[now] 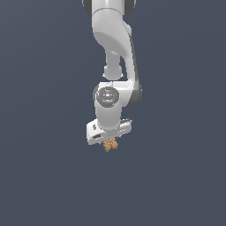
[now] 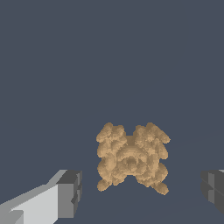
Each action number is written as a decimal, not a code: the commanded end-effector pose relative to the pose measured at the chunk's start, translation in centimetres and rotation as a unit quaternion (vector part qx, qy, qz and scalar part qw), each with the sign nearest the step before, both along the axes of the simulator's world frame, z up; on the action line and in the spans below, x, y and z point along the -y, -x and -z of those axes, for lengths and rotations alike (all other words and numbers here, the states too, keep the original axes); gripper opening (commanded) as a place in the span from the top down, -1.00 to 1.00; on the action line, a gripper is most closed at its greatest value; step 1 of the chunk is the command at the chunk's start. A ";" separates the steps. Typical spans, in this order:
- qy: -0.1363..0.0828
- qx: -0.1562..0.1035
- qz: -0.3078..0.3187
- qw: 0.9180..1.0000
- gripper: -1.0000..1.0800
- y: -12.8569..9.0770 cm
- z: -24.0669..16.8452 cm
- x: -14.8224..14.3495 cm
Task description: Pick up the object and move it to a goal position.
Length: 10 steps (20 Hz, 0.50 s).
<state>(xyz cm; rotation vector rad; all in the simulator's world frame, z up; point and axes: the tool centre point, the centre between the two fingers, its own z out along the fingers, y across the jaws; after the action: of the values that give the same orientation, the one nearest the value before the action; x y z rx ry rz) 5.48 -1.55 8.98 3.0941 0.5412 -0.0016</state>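
The object is a small tan-orange lumpy piece with knobby lobes, lying on the dark grey floor. In the exterior view the object shows just under the white hand, partly hidden by it. My gripper is open. One fingertip is on one side of the object and the other fingertip is on the opposite side, both well apart from it. In the exterior view my gripper points straight down over the piece, its fingers hidden by the hand.
The white arm comes down from the exterior view's top. A flat dark grey floor surrounds the object on all sides.
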 end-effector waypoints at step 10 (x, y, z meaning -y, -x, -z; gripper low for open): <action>0.000 0.000 -0.002 1.000 -0.92 0.1 4.0 0.0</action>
<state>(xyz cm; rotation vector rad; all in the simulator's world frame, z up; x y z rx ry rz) 5.44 -1.53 5.82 3.0935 0.5462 -0.0001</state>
